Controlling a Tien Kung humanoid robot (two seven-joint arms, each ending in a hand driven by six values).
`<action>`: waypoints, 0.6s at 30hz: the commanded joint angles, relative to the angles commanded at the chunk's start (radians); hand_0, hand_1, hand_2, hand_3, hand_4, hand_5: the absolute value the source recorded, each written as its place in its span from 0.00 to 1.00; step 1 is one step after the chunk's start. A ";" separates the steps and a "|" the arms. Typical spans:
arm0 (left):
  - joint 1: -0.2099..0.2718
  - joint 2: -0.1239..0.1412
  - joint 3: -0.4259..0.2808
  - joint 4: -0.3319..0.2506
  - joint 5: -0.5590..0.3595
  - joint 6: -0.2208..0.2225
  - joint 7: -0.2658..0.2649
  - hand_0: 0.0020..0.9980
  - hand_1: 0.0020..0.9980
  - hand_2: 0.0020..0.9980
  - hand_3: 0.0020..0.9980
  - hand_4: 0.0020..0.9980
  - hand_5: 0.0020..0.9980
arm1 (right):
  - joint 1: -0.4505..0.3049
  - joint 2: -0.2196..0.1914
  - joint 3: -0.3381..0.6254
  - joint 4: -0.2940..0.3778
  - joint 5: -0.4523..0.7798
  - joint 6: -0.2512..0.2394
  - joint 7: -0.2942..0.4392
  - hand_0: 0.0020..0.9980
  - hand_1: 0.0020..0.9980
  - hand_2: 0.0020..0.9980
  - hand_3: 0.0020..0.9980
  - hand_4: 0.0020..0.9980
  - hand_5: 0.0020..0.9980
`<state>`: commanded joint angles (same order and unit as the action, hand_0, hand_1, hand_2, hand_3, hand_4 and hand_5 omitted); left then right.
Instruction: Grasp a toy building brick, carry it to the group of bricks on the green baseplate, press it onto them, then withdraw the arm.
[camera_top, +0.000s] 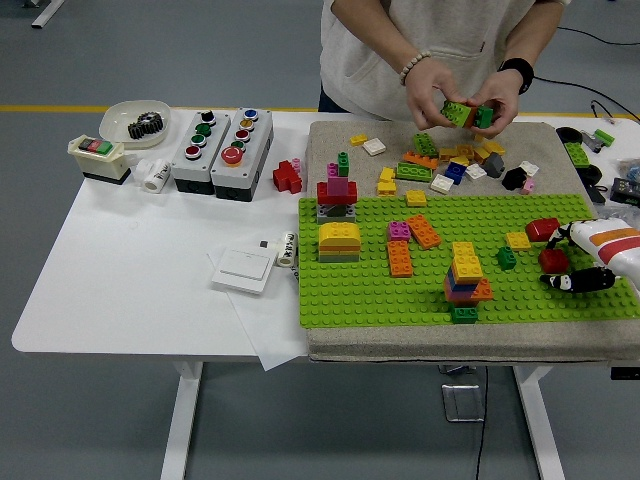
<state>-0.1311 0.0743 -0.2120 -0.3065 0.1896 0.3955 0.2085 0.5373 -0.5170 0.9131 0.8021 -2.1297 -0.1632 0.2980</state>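
I see the right hand (580, 262) half-curled around a red brick (552, 260); loose grip risks dropping it short of the stacked bricks (465, 283).

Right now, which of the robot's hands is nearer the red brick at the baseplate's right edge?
Right. The right hand is at the red brick, apparently touching it; the left hand is out of view.

You've got the baseplate (360, 290) on the mat (330, 150) at table right; a brick stack (464, 283) stands near its front edge, loose bricks (450, 165) lie behind it, button boxes (220, 140) sit far left.
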 joint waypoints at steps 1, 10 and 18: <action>0.000 0.000 0.000 0.000 0.000 0.000 0.000 0.74 0.73 0.72 0.59 0.64 0.66 | 0.000 0.000 0.000 0.000 0.000 -0.001 0.001 0.42 0.58 0.68 0.59 0.85 0.49; 0.000 0.000 -0.004 0.000 0.006 0.000 0.002 0.74 0.73 0.72 0.59 0.64 0.67 | 0.001 -0.001 -0.003 -0.003 0.005 -0.036 0.020 0.33 0.51 0.61 0.56 0.81 0.48; 0.001 0.000 -0.006 0.000 0.012 0.001 0.003 0.74 0.73 0.72 0.59 0.64 0.67 | 0.002 -0.001 -0.007 -0.020 -0.011 -0.042 0.024 0.29 0.47 0.56 0.53 0.78 0.47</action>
<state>-0.1296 0.0744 -0.2182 -0.3062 0.2013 0.3965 0.2115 0.5394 -0.5177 0.9057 0.7821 -2.1406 -0.2048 0.3225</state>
